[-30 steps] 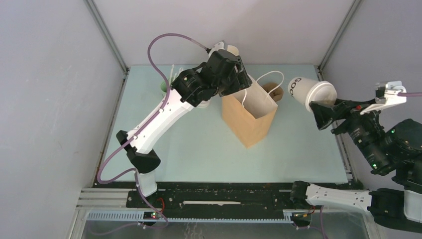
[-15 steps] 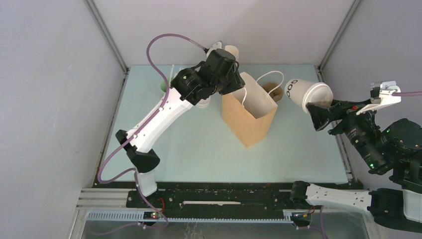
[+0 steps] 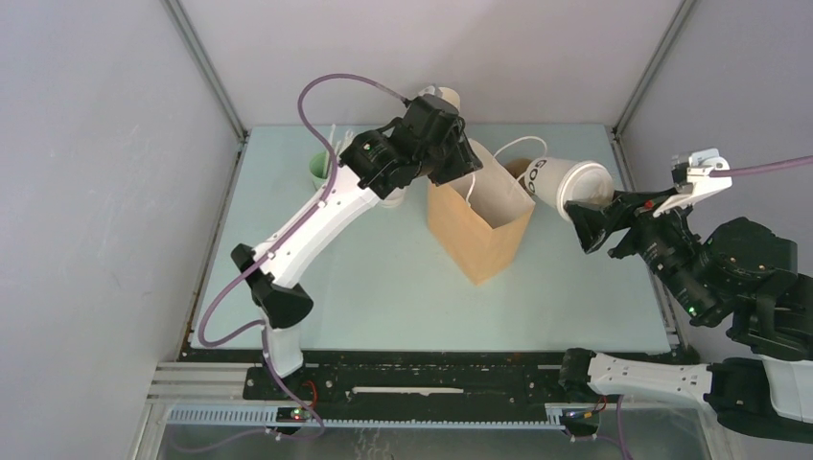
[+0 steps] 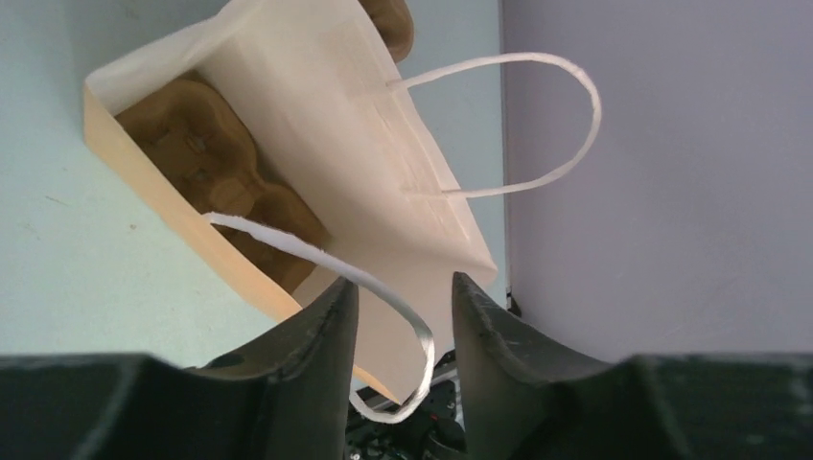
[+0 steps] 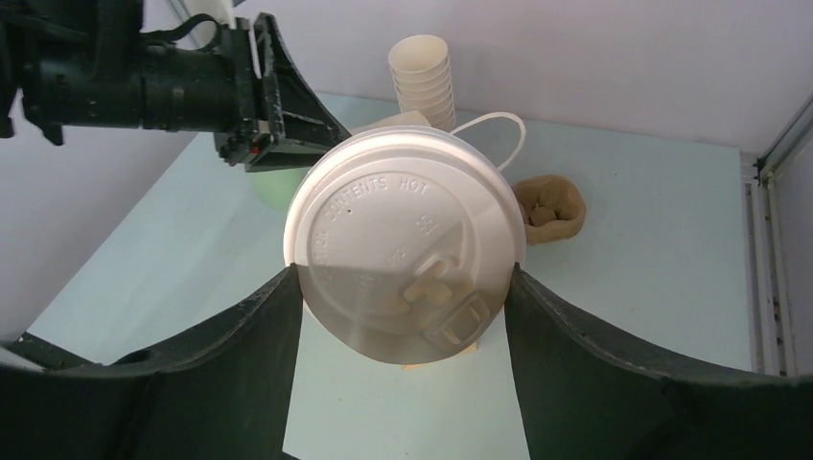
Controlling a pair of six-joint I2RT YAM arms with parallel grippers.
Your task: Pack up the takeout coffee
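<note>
While bag [image 4: 383, 144] holds 1 cardboard tray [image 4: 206, 163], takeout coffee [image 5: 403, 244] outside

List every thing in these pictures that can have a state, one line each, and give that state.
takeout coffee, lidded, tilted, held in the air beside the bag's mouth.
right gripper, shut on the takeout coffee.
paper bag, upright, open, cardboard tray inside.
left gripper, open, bag handle loose between its jaws.
stack of cups, upright, lidless.
green cup, upright on the table.
</note>
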